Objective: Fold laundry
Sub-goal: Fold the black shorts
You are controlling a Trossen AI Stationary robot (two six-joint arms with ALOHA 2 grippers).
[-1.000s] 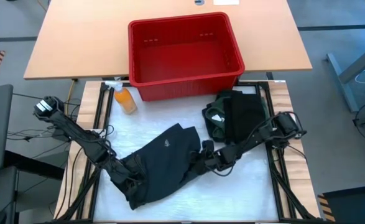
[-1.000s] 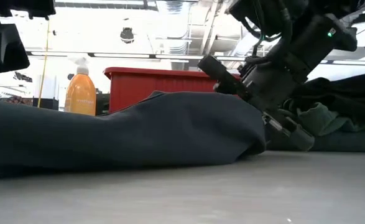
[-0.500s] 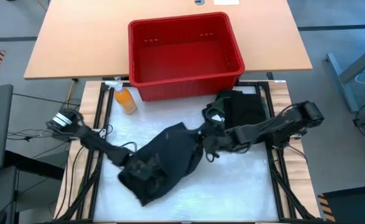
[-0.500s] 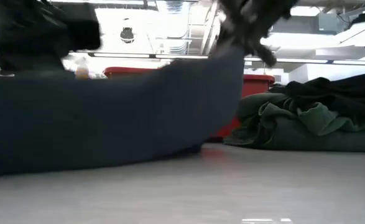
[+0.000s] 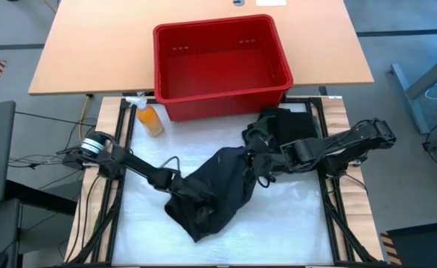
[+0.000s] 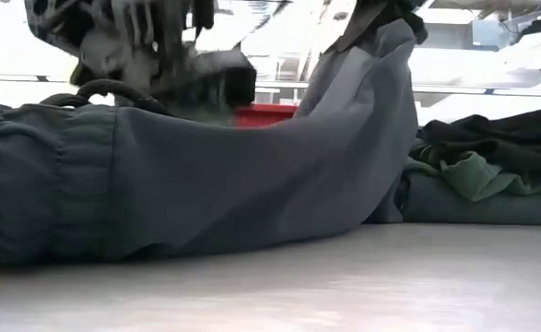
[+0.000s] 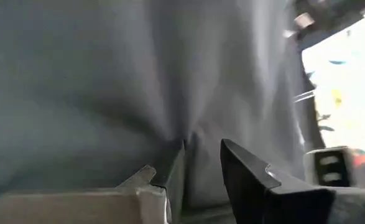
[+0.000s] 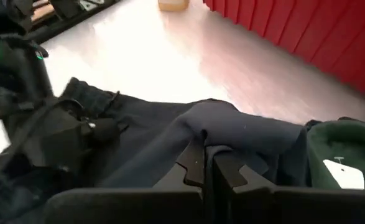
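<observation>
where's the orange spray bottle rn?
High view: the orange spray bottle stands at the table's far left, just beside the red bin's left front corner, apart from the dark garment both grippers hold.

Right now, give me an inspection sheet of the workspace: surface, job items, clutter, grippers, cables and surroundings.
Surface: pale table top, bare along its near edge.
Job's things: black garment bunched mid-table, one end lifted; pile of dark green and black garments beside the red bin.
Clutter: orange spray bottle left of the bin; the bin looks empty.
Grippers: left gripper pinches a fold of the black garment; right gripper is shut on the garment's raised end.
Cables: thin cables trail off the table's left side by the left arm.
Surroundings: wooden desk under the bin; grey floor; no person seen.
</observation>
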